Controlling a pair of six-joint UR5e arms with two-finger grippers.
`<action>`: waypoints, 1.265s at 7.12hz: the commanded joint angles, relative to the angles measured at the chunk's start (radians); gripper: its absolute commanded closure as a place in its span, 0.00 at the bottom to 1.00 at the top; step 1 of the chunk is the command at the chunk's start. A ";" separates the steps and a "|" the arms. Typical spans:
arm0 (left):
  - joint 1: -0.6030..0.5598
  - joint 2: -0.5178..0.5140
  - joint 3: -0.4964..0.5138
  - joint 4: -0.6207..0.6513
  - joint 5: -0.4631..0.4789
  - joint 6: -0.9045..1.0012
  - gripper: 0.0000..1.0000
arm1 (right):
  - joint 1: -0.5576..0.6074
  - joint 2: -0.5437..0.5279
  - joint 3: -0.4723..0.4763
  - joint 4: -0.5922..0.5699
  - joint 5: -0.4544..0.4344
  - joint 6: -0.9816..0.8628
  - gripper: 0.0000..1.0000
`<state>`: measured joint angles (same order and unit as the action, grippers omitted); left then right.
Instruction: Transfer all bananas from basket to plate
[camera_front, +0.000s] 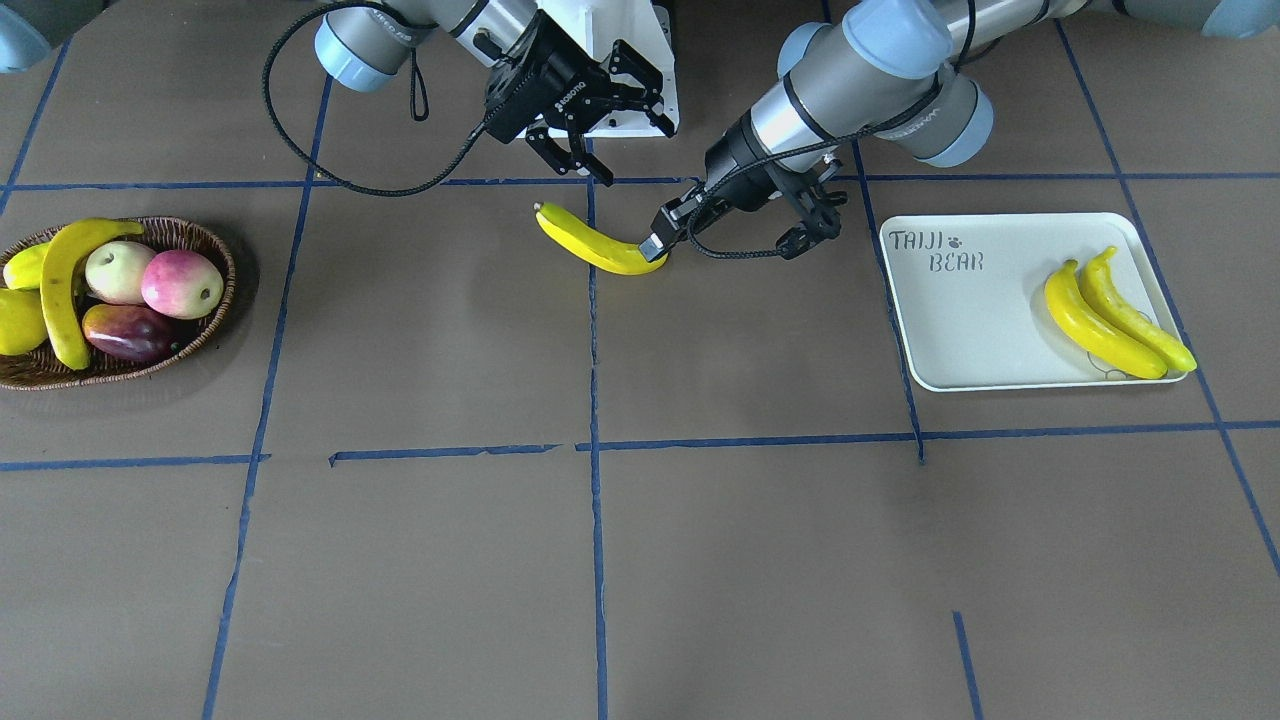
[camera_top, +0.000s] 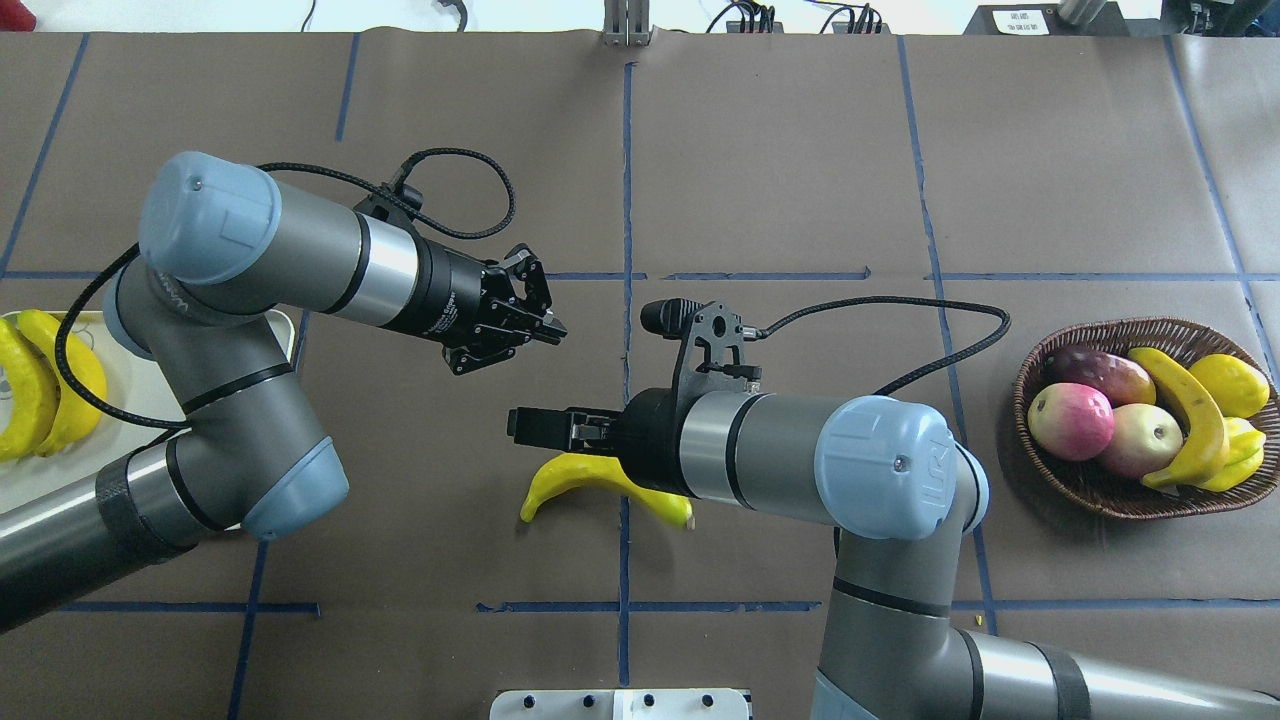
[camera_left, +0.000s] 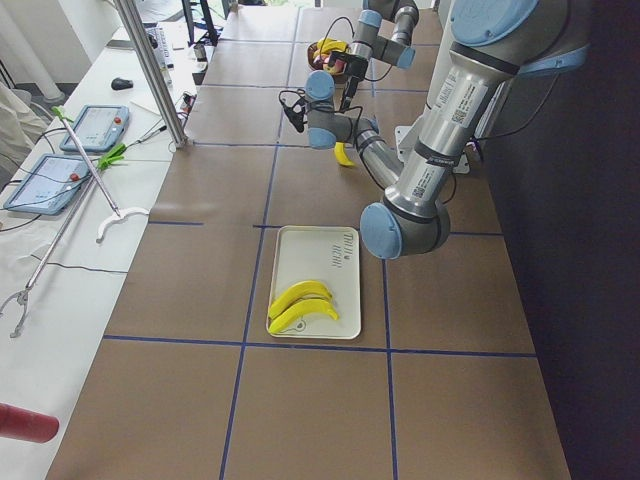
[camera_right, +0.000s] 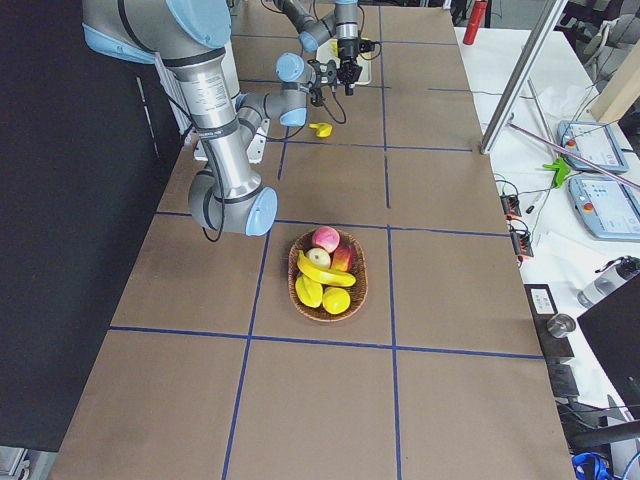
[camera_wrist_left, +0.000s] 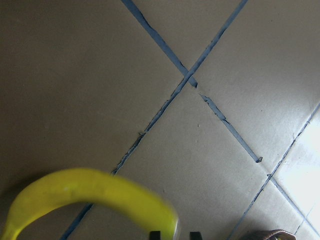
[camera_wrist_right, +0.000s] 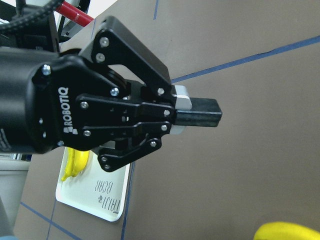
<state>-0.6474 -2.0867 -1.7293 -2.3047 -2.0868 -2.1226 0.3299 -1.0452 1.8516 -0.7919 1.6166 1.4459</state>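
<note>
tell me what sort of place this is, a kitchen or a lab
Most likely a robotics lab, not a kitchen. A left arm and right arm work over a table papered brown and gridded with blue tape, and a side bench holds control tablets.

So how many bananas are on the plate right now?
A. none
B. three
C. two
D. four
C: two bananas lie side by side on the plate; a third banana is out at mid-table and a fourth banana is in the basket.
</note>
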 joint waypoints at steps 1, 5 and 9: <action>0.000 0.007 0.001 0.011 0.002 0.006 1.00 | 0.018 0.001 0.006 -0.013 0.018 0.001 0.01; 0.012 0.008 -0.001 0.039 -0.001 0.013 0.59 | 0.089 -0.007 0.009 -0.072 0.169 0.001 0.01; 0.031 -0.006 -0.018 0.204 0.001 0.059 0.02 | 0.227 -0.038 0.041 -0.145 0.389 -0.002 0.01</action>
<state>-0.6248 -2.0865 -1.7380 -2.1591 -2.0864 -2.0836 0.5191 -1.0715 1.8885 -0.9258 1.9564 1.4448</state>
